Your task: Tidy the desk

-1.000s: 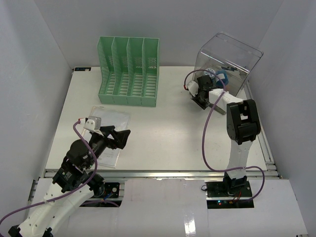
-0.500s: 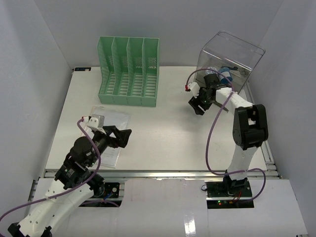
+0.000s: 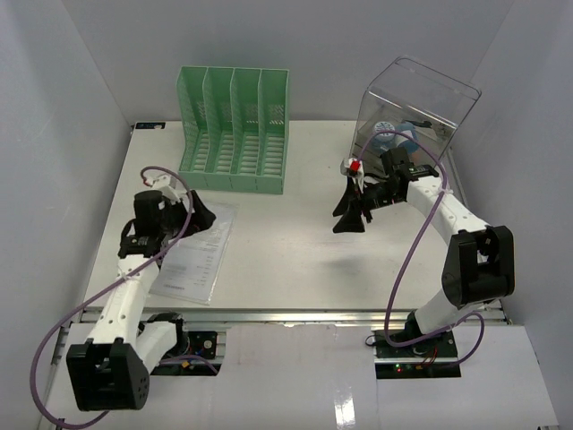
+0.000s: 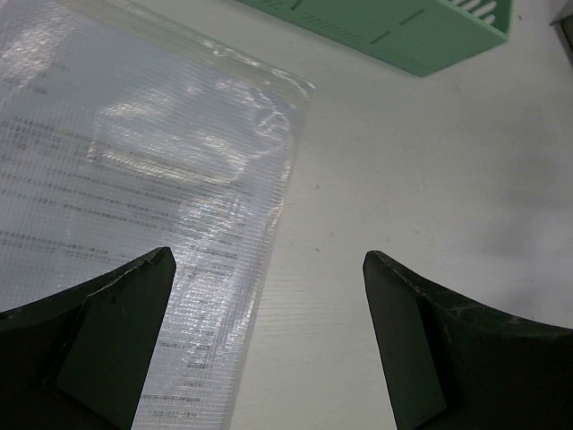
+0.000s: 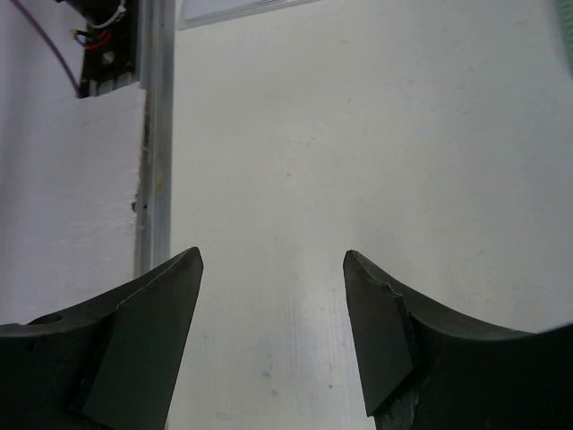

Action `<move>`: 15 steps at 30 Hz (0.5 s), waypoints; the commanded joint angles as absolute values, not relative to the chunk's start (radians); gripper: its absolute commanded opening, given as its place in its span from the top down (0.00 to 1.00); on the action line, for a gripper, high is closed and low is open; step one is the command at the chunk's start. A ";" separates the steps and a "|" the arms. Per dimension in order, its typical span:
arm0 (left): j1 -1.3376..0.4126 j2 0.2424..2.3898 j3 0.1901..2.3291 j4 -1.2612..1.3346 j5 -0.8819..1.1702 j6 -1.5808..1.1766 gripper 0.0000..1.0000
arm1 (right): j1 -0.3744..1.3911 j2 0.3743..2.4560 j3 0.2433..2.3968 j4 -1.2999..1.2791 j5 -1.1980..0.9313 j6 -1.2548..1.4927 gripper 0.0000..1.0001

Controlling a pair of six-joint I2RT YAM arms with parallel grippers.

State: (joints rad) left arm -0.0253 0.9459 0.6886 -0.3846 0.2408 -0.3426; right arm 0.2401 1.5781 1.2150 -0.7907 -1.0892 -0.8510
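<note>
The white desk (image 3: 286,242) holds a clear plastic sleeve with a printed sheet (image 3: 192,260) at the left. My left gripper (image 3: 197,218) is open and empty, well above the sleeve's upper right edge. In the left wrist view the sleeve (image 4: 134,179) lies under the left finger, with bare desk (image 4: 430,179) under the right one; the gripper (image 4: 267,262) holds nothing. My right gripper (image 3: 351,222) is open and empty above the desk's middle right. Its wrist view (image 5: 273,258) shows bare desk and the silver rail (image 5: 157,134).
A green four-slot file holder (image 3: 235,130) stands at the back left, and its base shows in the left wrist view (image 4: 403,22). A clear plastic bin (image 3: 414,107), tipped on its side, sits at the back right with a blue object (image 3: 403,136) inside. White walls enclose the desk.
My left gripper has swung left and back, from the desk's front left over the sleeve's upper part. My right gripper has drawn away from the clear bin toward the desk's middle.
</note>
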 commanded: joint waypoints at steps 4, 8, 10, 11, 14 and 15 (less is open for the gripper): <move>0.272 1.076 0.792 -0.344 0.300 -0.220 0.02 | 0.248 1.552 1.163 -0.727 -1.222 -0.700 0.29; 0.356 1.254 0.827 -0.269 0.315 -0.123 0.02 | 0.249 1.523 1.145 -0.700 -1.223 -0.677 0.29; 0.385 1.338 0.845 -0.232 0.344 -0.104 0.02 | 0.248 1.514 1.141 -0.696 -1.222 -0.677 0.28; 0.396 1.371 0.852 -0.216 0.356 -0.098 0.02 | 0.248 1.513 1.141 -0.696 -1.224 -0.678 0.28; 0.421 1.460 0.875 -0.176 0.382 -0.072 0.02 | 0.245 1.513 1.140 -0.698 -1.229 -0.680 0.29; 0.428 1.502 0.889 -0.172 0.389 -0.057 0.02 | 0.245 1.514 1.140 -0.698 -1.228 -0.680 0.29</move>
State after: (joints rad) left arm 0.3988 1.4131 0.8329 -0.2406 0.3284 -0.1422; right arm 0.2443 1.5382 1.1473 -0.7222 -1.1878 -0.6934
